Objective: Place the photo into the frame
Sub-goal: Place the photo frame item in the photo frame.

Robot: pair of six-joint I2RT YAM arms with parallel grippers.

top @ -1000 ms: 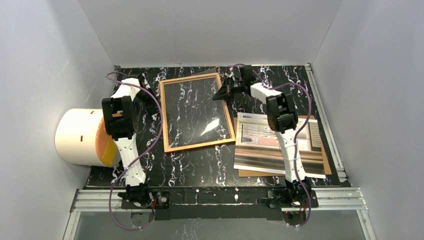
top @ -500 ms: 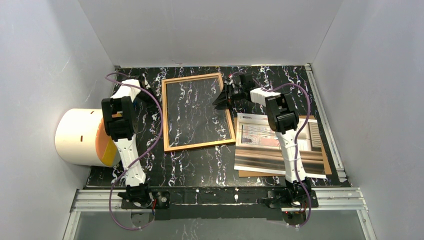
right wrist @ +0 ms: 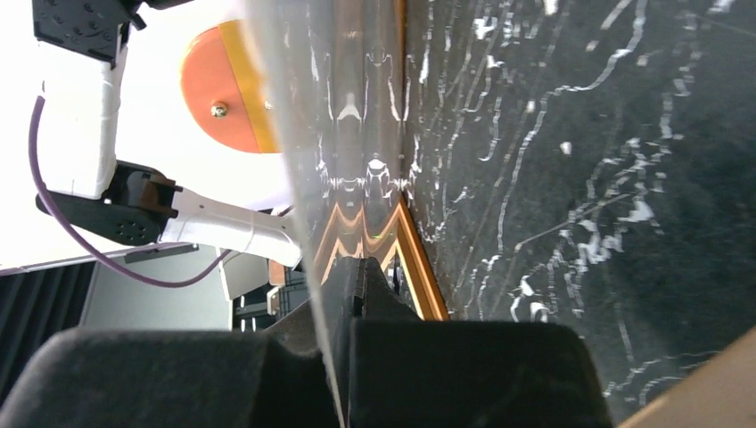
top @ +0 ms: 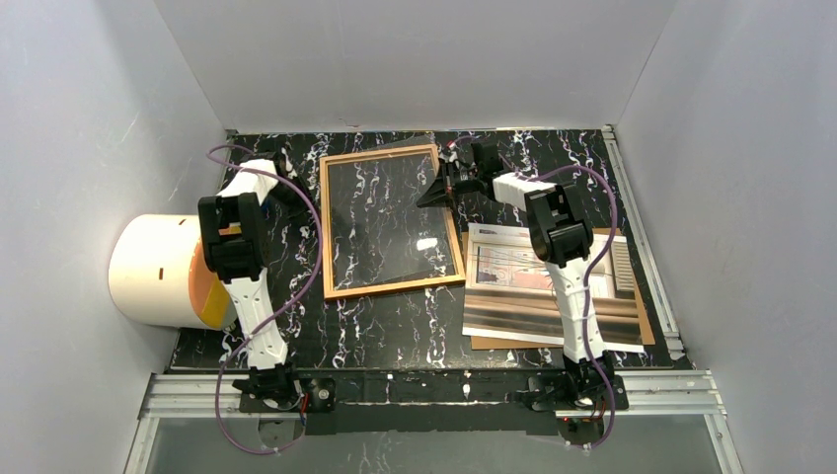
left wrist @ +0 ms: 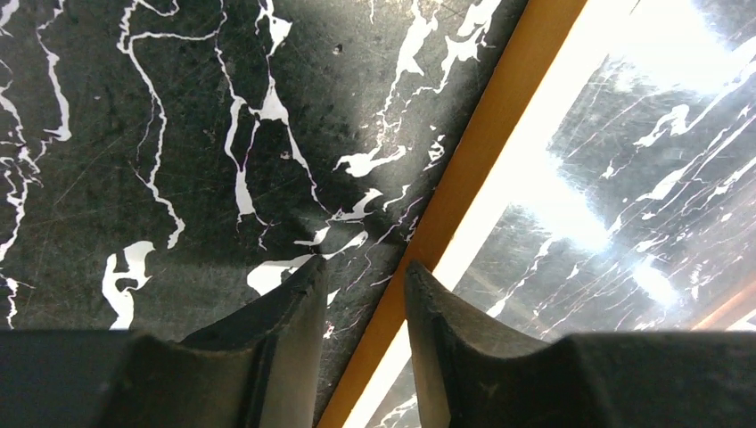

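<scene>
The frame (top: pixel 390 286) is a thin orange-brown wooden rectangle lying flat at mid-table. Its clear glass pane (top: pixel 390 212) is tilted, its right side raised. My right gripper (top: pixel 441 186) is at the frame's right rail, shut on the pane's edge. In the right wrist view the pane (right wrist: pixel 294 134) runs edge-on into the closed right gripper (right wrist: pixel 361 263). My left gripper (top: pixel 289 188) is at the frame's left rail. In the left wrist view the left gripper (left wrist: pixel 361 267) is open, and the rail (left wrist: pixel 481 152) passes by its right fingertip. The photo (top: pixel 533 281) lies face up at right, partly under the right arm.
A plain brown backing board (top: pixel 644 326) lies under the photo. A white cylinder (top: pixel 153 267) with an orange end disc (top: pixel 209 286) lies off the table's left edge. White walls enclose the table. A metal rail (top: pixel 642 237) runs along the right side.
The right gripper let go, so the pane lay flat half a second ago. It has shut on the edge again and the pane is tilted up. The left jaws stand slightly wider.
</scene>
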